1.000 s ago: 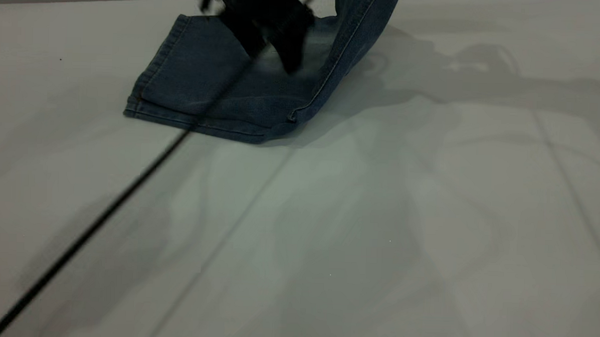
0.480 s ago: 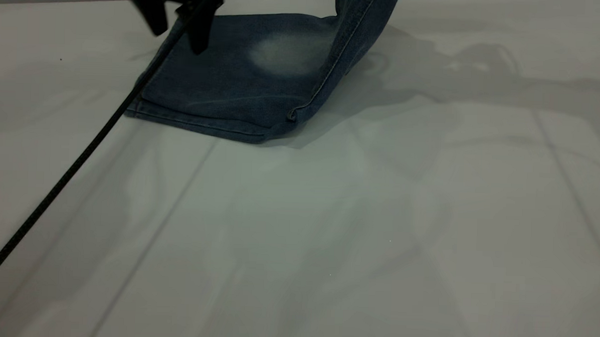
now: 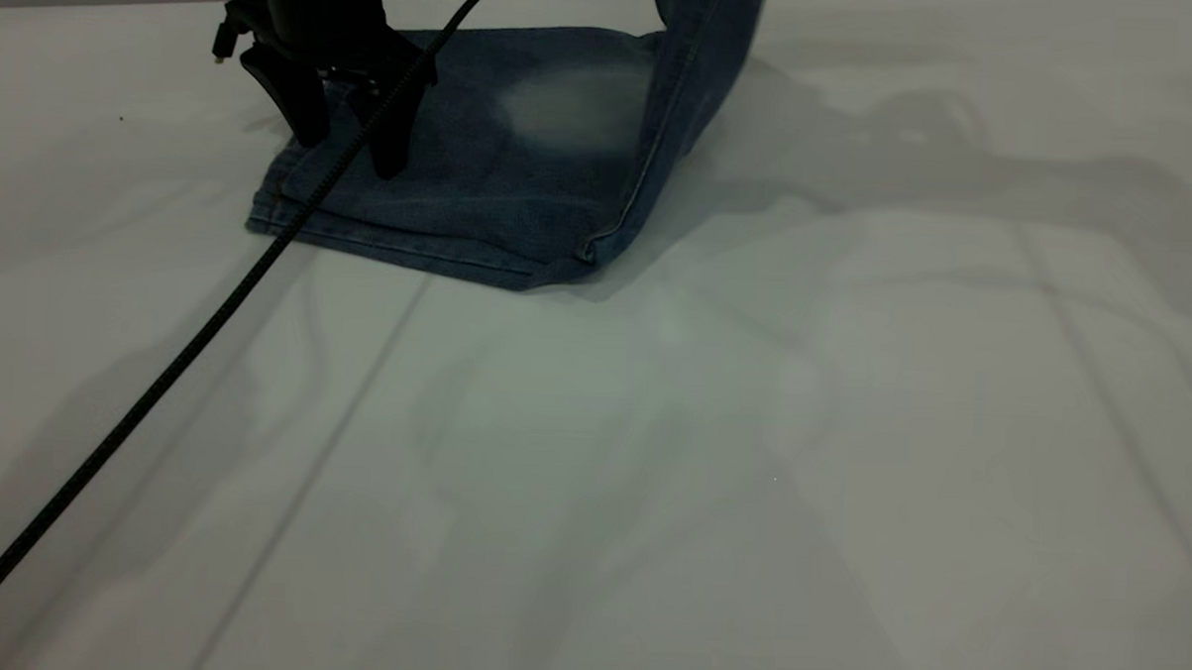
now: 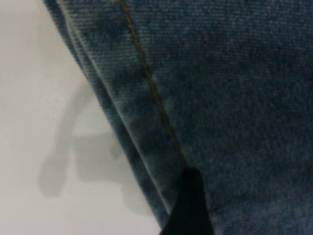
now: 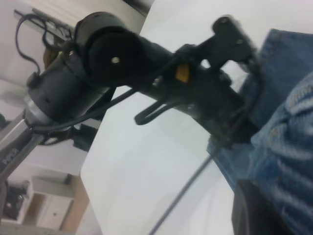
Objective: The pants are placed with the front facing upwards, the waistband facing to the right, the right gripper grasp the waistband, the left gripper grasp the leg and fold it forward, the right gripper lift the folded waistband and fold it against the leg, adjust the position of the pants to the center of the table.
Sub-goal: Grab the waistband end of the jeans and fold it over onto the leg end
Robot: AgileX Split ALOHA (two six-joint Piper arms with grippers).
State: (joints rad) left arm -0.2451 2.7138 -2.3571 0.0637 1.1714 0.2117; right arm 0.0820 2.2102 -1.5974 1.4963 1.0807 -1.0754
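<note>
Pants [image 3: 483,172] are lying folded near the tabletop's [image 3: 750,459] far edge, the left gripper [image 3: 350,148] hovering spread-fingered and empty over their hem, probably pinning it, the right gripper's grip unclear.

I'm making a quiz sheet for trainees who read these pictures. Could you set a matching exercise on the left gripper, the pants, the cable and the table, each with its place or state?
Things:
1. left gripper
2. pants
3. cable
4. table

Places or states:
A. runs slantwise from the gripper toward the near left corner of the exterior view
B. pale, with shadows across it
C. fingers apart, pointing down over the hem end of the denim
D. folded flat at the far side, right end lifted out of the exterior view

Pairs: 1-C, 2-D, 3-A, 4-B
</note>
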